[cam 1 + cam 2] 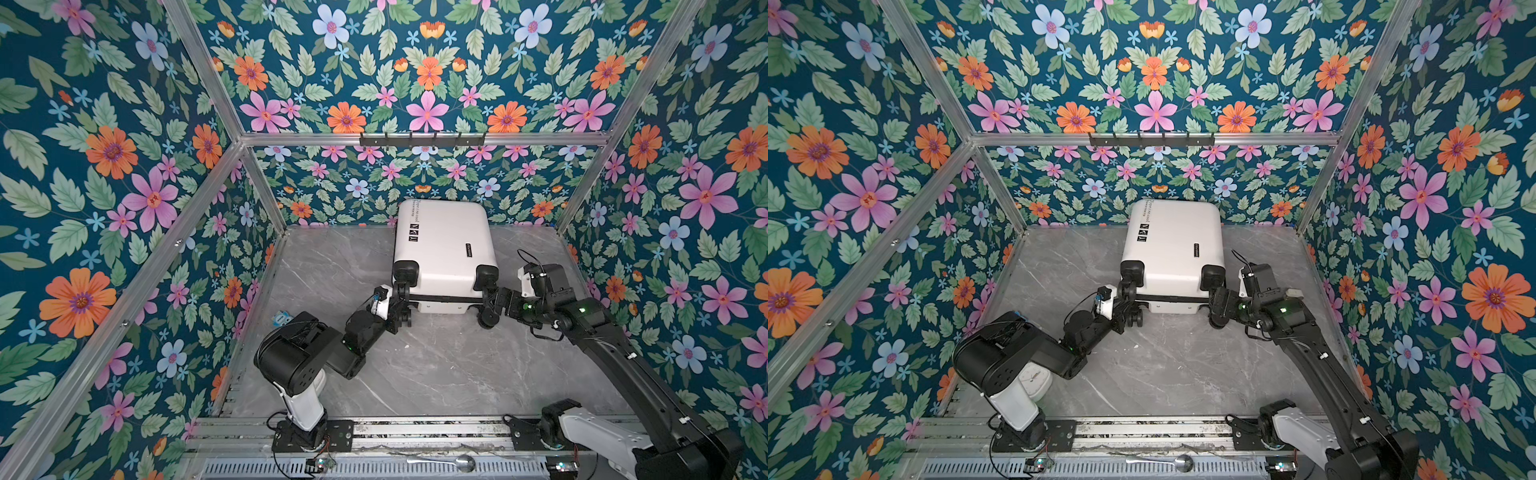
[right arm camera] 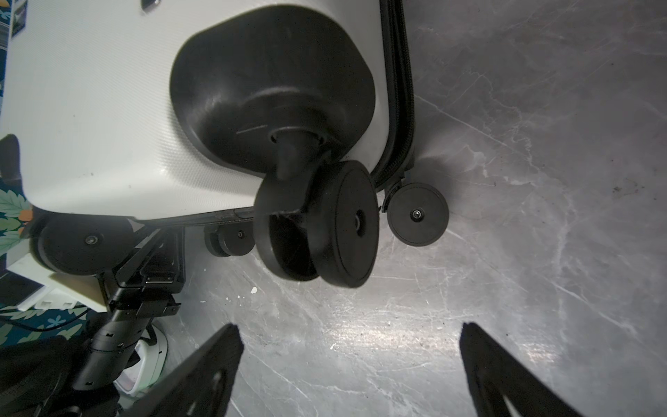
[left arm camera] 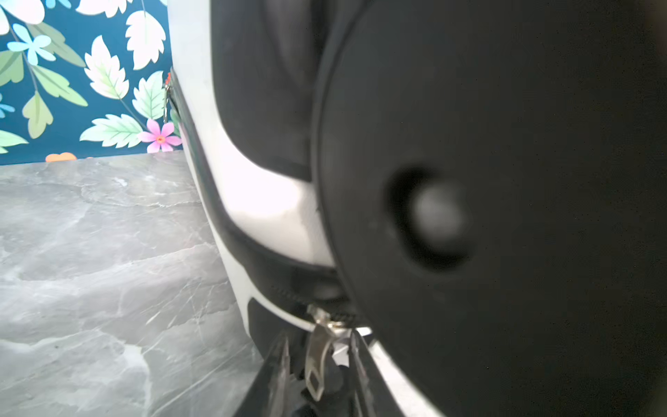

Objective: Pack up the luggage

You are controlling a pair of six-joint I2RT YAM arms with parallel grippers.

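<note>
luggage (image 1: pixel 444 245) lies shut at the back of the table (image 1: pixel 415 374), wheels toward me. my left gripper (image 3: pixel 319 339) sits narrow around the zip pull (image 3: pixel 315 357), likely to work the zipper; pinched or not, i cannot tell. my right gripper (image 2: pixel 351 326) hangs wide by a wheel (image 2: pixel 325 224), perhaps to steady.

Blurred black wheel (image 3: pixel 487 216) swamps my left wrist view; print (image 1: pixel 416 209) on the luggage (image 1: pixel 446 249), centre of both top views, too small to read.
</note>
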